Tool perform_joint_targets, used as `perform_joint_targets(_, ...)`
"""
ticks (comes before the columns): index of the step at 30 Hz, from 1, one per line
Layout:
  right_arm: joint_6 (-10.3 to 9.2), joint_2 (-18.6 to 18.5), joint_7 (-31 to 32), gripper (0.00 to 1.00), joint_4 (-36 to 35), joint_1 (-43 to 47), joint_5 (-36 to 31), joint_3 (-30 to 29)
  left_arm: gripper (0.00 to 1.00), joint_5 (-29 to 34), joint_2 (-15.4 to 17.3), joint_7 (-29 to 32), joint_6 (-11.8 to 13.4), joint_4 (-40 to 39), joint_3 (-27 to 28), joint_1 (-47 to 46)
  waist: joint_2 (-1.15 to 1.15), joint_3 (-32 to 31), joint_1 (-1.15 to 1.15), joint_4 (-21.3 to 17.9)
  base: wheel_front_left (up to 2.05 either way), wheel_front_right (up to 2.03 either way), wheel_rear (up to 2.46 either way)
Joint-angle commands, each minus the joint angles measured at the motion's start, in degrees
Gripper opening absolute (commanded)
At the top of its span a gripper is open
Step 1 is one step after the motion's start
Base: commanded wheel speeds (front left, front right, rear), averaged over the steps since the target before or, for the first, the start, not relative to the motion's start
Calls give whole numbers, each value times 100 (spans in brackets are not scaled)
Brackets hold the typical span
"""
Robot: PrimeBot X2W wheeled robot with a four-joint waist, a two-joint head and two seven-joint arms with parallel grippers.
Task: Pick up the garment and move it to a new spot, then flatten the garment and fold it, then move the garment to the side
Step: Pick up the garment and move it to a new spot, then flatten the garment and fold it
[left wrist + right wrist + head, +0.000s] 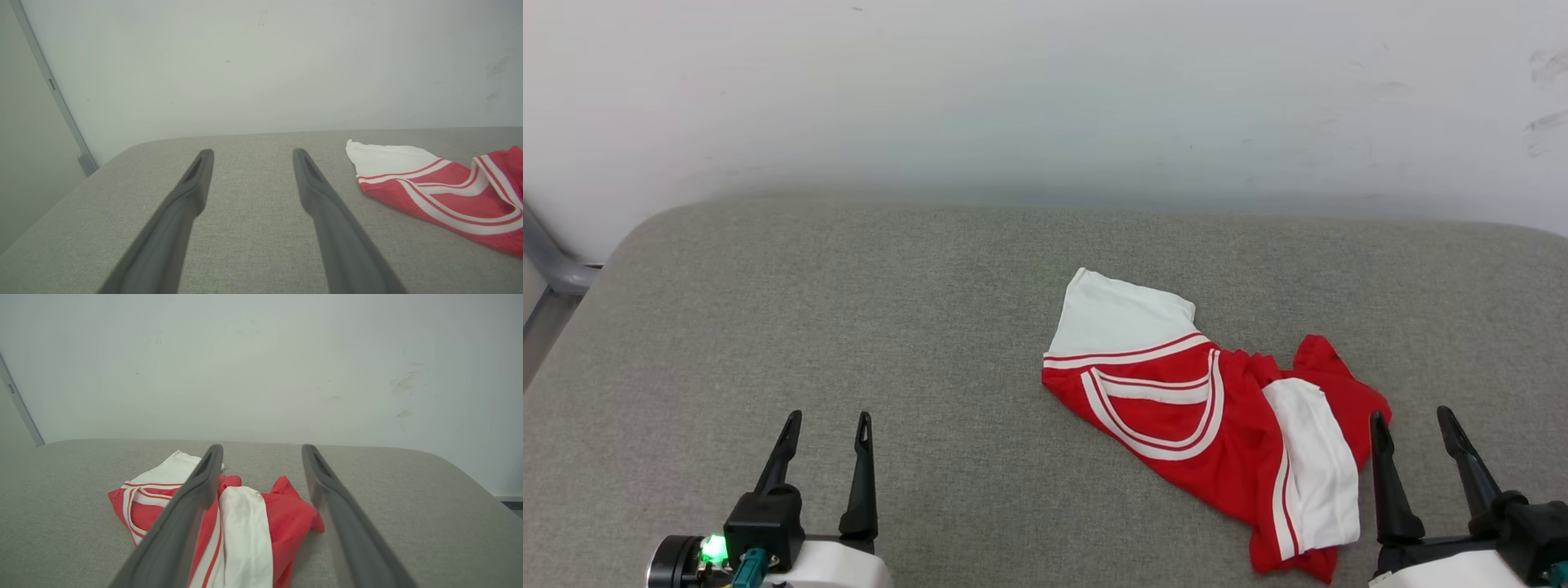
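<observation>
By the look of it, no step is done yet. The garment (pixel 1217 408) lies crumpled on the grey surface (pixel 849 286), right of centre toward the near edge. The left claw (pixel 829 416) and right claw (pixel 1410 414) stand apart and empty, with the right one just beside the cloth. Lifting, flattening, folding and setting aside all remain.

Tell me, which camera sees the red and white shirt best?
The head view: it shows the whole garment, crumpled, from above. The left wrist view catches one end at its right edge. In the right wrist view, a dark finger hides part.
</observation>
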Motion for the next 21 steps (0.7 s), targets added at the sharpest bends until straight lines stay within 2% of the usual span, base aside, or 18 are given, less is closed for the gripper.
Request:
perform_joint_targets(1,-4,12,-12,100,12,38,33,-9,100,39,-28,-15,-64,20,59,54,0,-4,0,-4,0,0,0)
perform_joint_targets(11,-4,12,-12,100,61,40,31,-14,100,343,-326,-15,-385,137,438,129,0,-24,0,-30,0,0,0)
perform_joint_targets(21,-4,11,-13,100,5,-226,-176,-21,100,587,-496,-15,-562,224,605,129,0,-6,0,-22,0,0,0)
